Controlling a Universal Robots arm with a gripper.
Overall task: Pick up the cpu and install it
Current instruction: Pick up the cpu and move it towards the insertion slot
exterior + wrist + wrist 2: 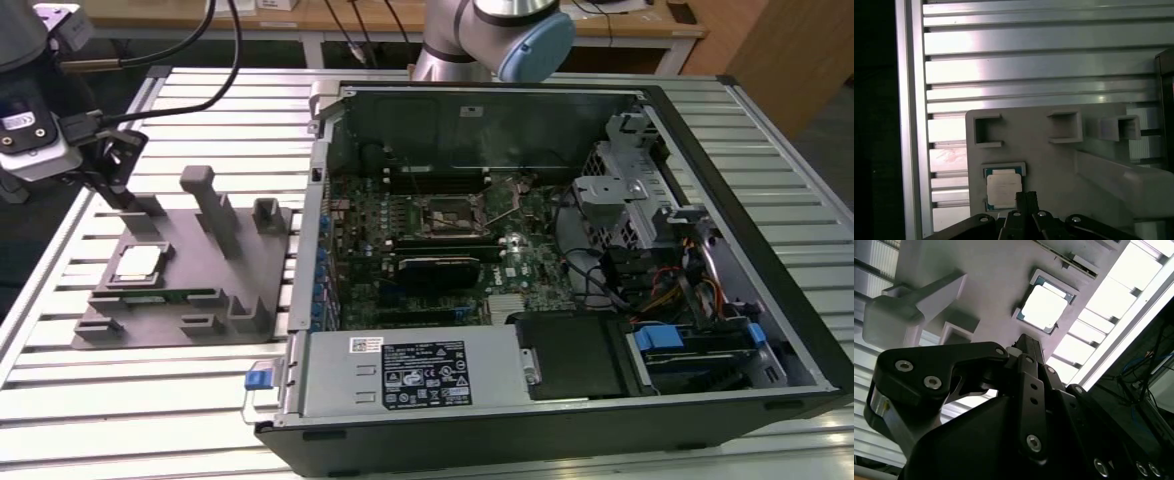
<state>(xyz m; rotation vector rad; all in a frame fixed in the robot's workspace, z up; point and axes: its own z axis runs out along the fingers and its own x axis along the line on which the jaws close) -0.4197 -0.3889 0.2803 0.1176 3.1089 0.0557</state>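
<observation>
Biggest thing first: the slatted aluminium table (134,400) carries everything. On it is the open computer case (534,445), well off from your claw toward the exterior view's right. The case's power supply (340,385) has a big black-and-white sticker (427,375) with a small white label (367,345) beside it. There's one more label (467,110) on the case's far wall, and I can't make out the print on any of them. The dark socket frame (447,212) on the motherboard (441,290) is also well apart from the claw.

Right under your claw is the grey tray (120,325) with its posts and pockets. The claw (118,185) hangs over the tray's far end with its fingers pressed together on nothing, as both wrist views show (1026,196) (1026,342).

The cpu (138,262) lies flat in its square pocket on the tray, silvery top up. In both wrist views it sits just beyond the fingertips (1003,187) (1045,307), near but not touching.
</observation>
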